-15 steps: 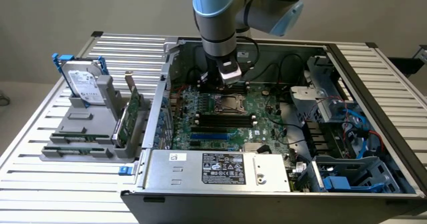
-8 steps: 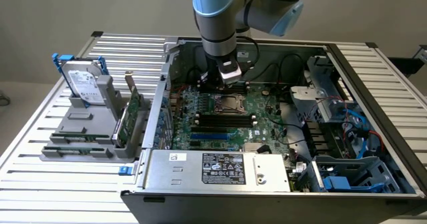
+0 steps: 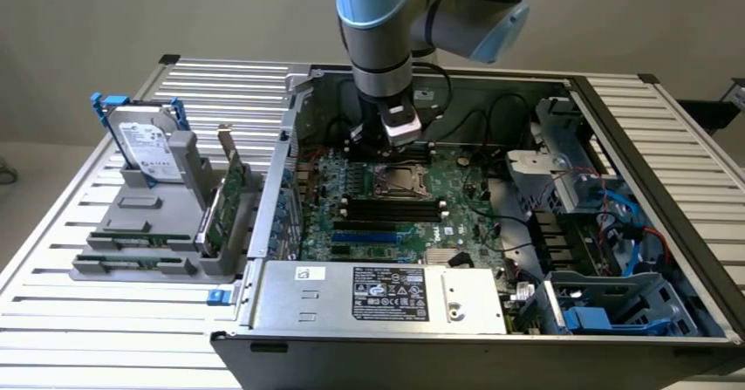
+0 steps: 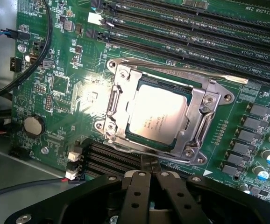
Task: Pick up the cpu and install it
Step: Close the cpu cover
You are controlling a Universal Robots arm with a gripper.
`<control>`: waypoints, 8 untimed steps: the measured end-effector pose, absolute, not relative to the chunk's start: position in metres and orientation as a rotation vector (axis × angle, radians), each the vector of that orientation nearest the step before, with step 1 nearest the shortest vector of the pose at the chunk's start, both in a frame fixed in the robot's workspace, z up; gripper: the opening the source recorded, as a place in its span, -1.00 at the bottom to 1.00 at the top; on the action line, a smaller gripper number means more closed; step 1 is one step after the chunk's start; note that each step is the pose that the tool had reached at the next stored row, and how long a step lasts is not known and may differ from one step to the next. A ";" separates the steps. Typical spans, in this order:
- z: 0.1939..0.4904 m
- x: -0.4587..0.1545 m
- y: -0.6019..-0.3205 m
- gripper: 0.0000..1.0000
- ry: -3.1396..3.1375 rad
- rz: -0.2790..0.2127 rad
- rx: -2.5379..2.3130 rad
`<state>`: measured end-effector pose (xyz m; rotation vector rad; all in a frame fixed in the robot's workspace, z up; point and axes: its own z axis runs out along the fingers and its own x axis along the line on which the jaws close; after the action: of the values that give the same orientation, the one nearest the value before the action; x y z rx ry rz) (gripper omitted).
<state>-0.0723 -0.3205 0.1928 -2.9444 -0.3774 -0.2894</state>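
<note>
One cpu (image 4: 159, 116) lies inside the one metal socket frame (image 4: 198, 117) on the green board (image 4: 69, 88). The one gripper (image 4: 149, 179) hangs near this frame, its two fingers (image 4: 137, 196) pressed together, pinching nothing. One hard drive (image 3: 142, 146) stands well apart.

I count one arm (image 3: 379, 50), one gripper (image 4: 150, 179), one open case (image 3: 466, 359), one motherboard (image 4: 65, 88), one socket frame (image 4: 198, 116), one cpu (image 4: 158, 114), one hard drive (image 3: 146, 146), one grey rack (image 3: 146, 224), one power supply (image 3: 385, 294) and one coin cell (image 4: 33, 125).
</note>
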 end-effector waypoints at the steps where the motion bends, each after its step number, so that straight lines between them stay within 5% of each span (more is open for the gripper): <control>1: 0.193 -0.072 -0.320 -0.79 -0.377 -0.289 -2.944; 8: 0.202 -0.073 -0.314 -0.79 -0.377 -0.290 -2.943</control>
<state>-0.0731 -0.3141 0.2015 -2.9426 -0.3771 -0.2903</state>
